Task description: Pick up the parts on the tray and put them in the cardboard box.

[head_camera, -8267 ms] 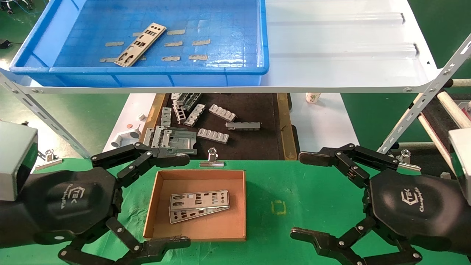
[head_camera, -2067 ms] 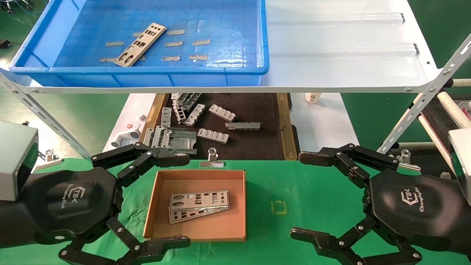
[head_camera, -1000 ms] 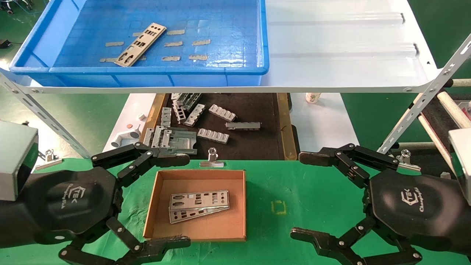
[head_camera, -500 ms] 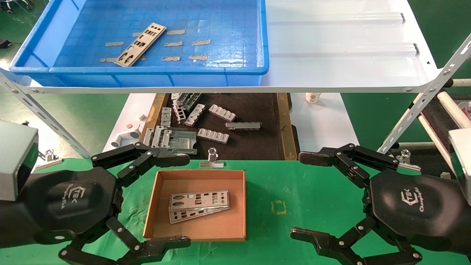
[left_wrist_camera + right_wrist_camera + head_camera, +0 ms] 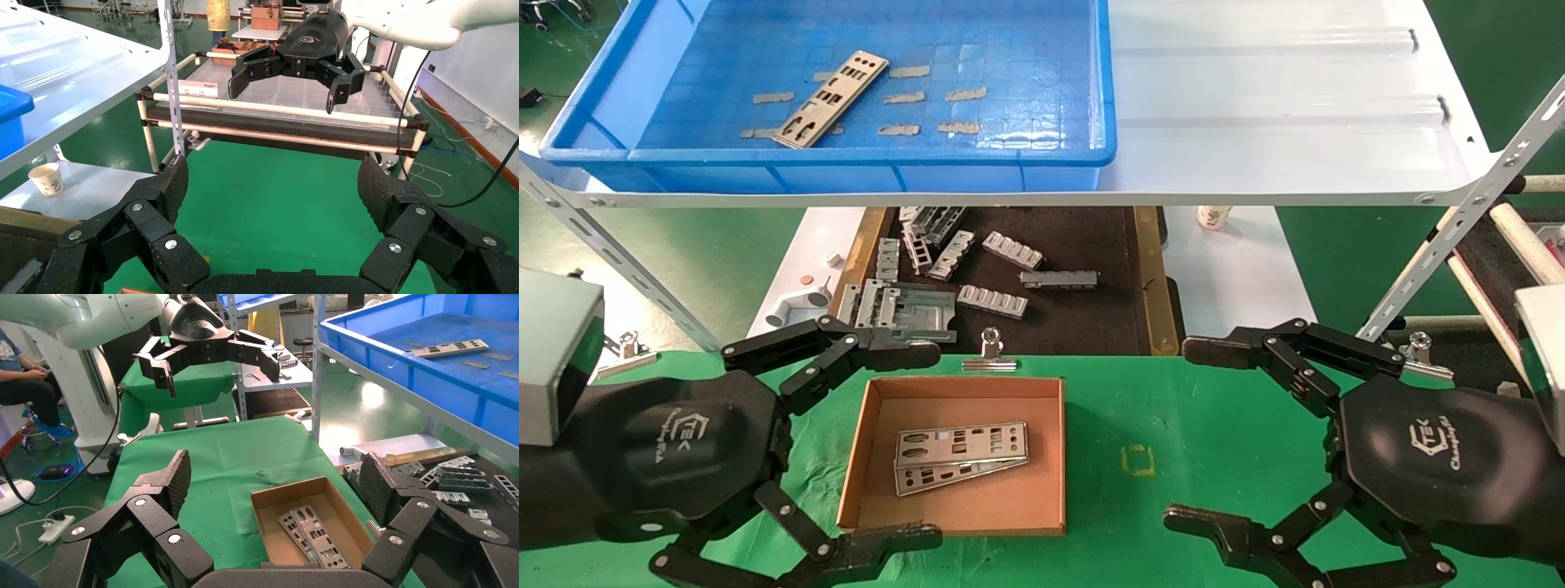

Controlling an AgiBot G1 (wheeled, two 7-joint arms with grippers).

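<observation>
A: What is in the cardboard box (image 5: 964, 517)?

B: Two metal plates (image 5: 960, 456), one lying partly over the other and fanned at a slight angle. The box sits low on the green bench (image 5: 1214, 425), open at the top.

A: And the blue tray (image 5: 862, 167)?

B: It stands on a white shelf (image 5: 1279, 122) above and behind the bench. One more plate (image 5: 830, 99) lies slantwise on its gridded floor, towards the tray's left half, among several scraps of beige tape (image 5: 964, 94).

A: Where are the arms?

B: The left tool (image 5: 925, 446) hangs just left of the box with its fingers spread wide, one finger past the box's far left corner and the other at its near edge, gripping nothing. The right tool (image 5: 1196, 432) is held over bare green cloth to the box's right, fingers likewise wide apart and holding nothing.

A: Anything lower down?

B: Between shelf and bench, a dark surface with wood-coloured rims (image 5: 1083, 245) carries a scatter of chunky grey ribbed blocks (image 5: 993, 301). A paper cup (image 5: 1214, 216) stands on the white surface beside it, and a binder clip (image 5: 990, 353) grips the bench edge just behind the box.
</observation>
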